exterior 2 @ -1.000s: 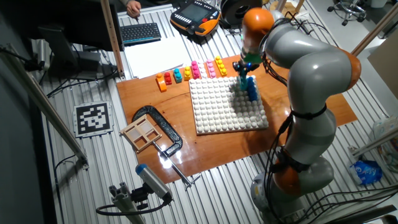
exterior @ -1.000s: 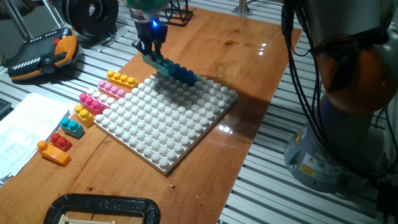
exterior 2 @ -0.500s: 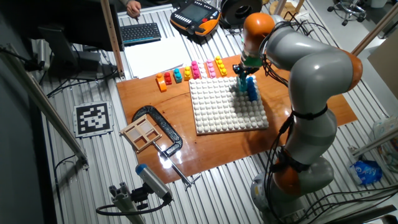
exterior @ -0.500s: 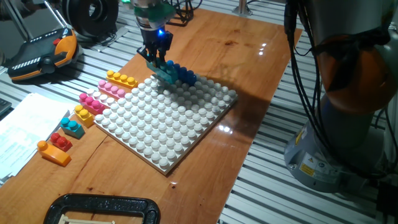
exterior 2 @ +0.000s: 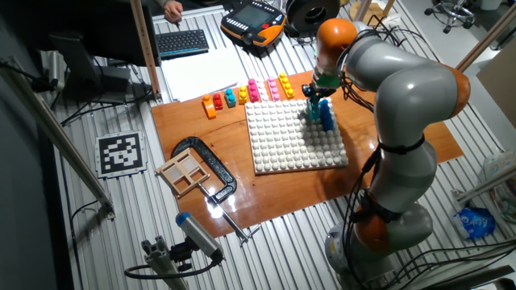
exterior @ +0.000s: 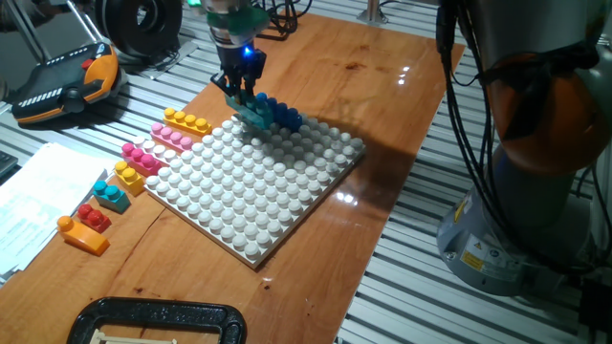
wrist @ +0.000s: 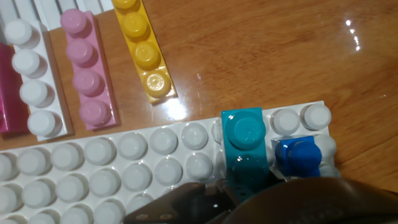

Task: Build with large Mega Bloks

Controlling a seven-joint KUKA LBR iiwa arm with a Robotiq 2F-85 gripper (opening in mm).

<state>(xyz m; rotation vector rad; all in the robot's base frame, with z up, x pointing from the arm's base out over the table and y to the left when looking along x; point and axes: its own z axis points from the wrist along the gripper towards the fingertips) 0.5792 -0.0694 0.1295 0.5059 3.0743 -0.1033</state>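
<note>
— Where is your gripper?

— My gripper point(exterior: 245, 96) is down at the far edge of the white baseplate point(exterior: 253, 191), closed on the teal brick point(wrist: 245, 152). From the hand view, that brick sits on the baseplate's edge row, one stud showing ahead of my fingers.

— What's next to it?

— The blue brick point(wrist: 297, 155) stands just beside it on the plate, toward the corner. From one fixed view the blue brick point(exterior: 280, 113) runs along the plate's rim, touching the teal one.

— And the rest of the bricks?

— Off the plate, on the wooden table point(exterior: 382, 86). The yellow brick point(wrist: 143, 46) lies nearest my gripper, then the pink brick point(wrist: 87, 71) beside it, then a white brick point(wrist: 31, 78) and a magenta brick point(wrist: 7, 93) at the picture's border. Further along, in the fixed view, I see a small yellow brick point(exterior: 128, 177), a small teal one point(exterior: 112, 196), a red brick point(exterior: 94, 217) and an orange brick point(exterior: 81, 236), in a row beside the plate.
</note>
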